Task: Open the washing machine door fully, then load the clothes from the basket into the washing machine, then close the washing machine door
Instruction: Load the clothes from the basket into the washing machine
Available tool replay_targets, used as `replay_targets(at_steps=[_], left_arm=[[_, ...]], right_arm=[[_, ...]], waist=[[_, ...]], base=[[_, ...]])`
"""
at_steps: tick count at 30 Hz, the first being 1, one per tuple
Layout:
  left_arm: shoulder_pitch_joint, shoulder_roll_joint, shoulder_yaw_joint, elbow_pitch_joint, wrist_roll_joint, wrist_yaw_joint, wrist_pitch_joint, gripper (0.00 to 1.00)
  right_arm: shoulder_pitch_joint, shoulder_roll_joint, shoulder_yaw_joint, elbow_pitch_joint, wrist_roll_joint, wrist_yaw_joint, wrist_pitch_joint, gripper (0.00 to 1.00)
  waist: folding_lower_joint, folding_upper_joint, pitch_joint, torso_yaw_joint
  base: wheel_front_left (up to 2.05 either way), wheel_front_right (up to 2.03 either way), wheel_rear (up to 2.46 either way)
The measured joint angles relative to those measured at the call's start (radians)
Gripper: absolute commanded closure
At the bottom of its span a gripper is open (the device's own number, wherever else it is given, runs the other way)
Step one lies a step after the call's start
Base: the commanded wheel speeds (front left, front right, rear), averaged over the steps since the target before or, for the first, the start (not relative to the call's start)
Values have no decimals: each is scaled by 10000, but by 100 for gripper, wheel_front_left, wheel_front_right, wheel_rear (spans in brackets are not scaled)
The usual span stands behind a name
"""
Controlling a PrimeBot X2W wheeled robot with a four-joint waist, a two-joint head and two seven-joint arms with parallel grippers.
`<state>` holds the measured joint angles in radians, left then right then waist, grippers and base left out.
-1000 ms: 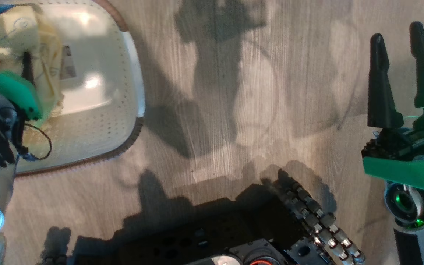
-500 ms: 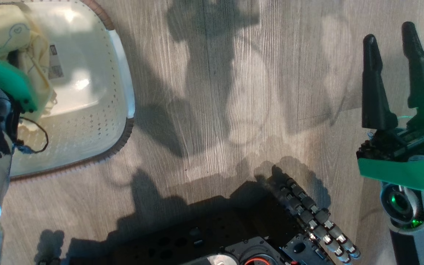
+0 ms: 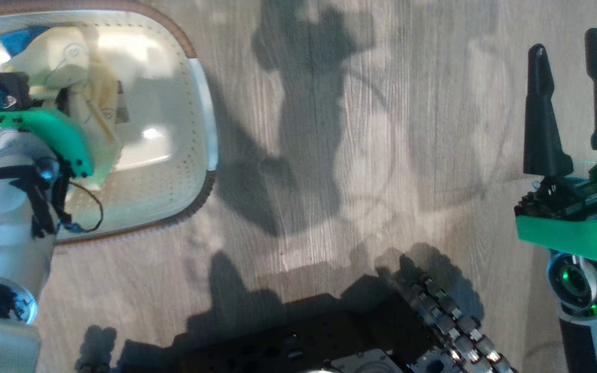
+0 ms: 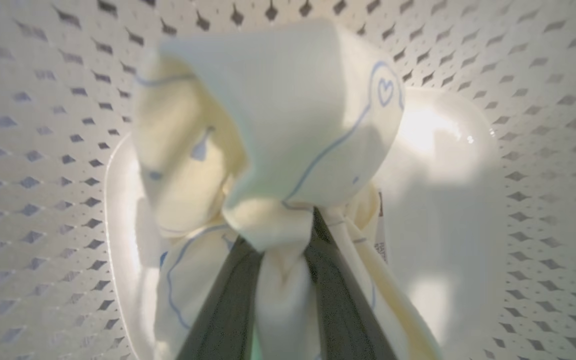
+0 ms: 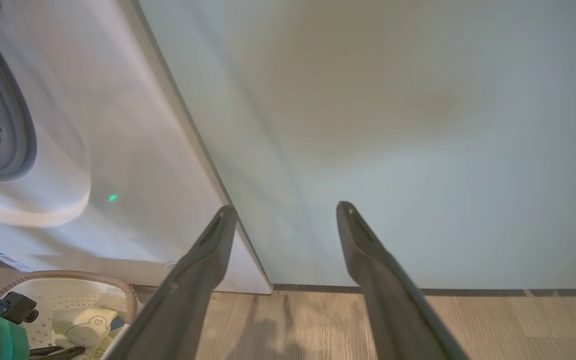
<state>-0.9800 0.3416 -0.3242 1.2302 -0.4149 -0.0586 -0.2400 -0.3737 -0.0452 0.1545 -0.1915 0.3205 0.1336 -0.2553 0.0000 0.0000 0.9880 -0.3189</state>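
Left wrist view: we pinch the clothes (image 4: 288, 115) between our left fingers (image 4: 228, 300), basket (image 4: 543, 150) walls around; right fingers (image 5: 203, 270) gape empty.

Open wood floor (image 3: 360, 155) between basket (image 3: 206, 119) and right gripper (image 3: 565, 41): wide passage. Perforated basket walls hem in left gripper (image 4: 280, 230) and bunched clothes (image 4: 278, 125) on all sides. Ahead of right gripper: cabinet panel (image 5: 393, 125), with washing machine (image 5: 118, 150) beside it.
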Motion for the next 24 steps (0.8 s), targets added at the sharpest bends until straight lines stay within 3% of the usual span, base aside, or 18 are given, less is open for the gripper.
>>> replay_targets(at_steps=[6, 24], left_arm=[[471, -274, -19, -1039, 123, 107, -113, 100], [4313, -757, 1177, -6738, 773, 796, -144, 100]], right_arm=[[92, -2, -332, 63, -324, 0, 0, 0], [1454, -2, -1024, 673, -1024, 0, 0, 0]], waist=[[0, 0, -599, 454], [-1, 1, -3499, 1729]], base=[[0, 0, 0], [0, 0, 0]])
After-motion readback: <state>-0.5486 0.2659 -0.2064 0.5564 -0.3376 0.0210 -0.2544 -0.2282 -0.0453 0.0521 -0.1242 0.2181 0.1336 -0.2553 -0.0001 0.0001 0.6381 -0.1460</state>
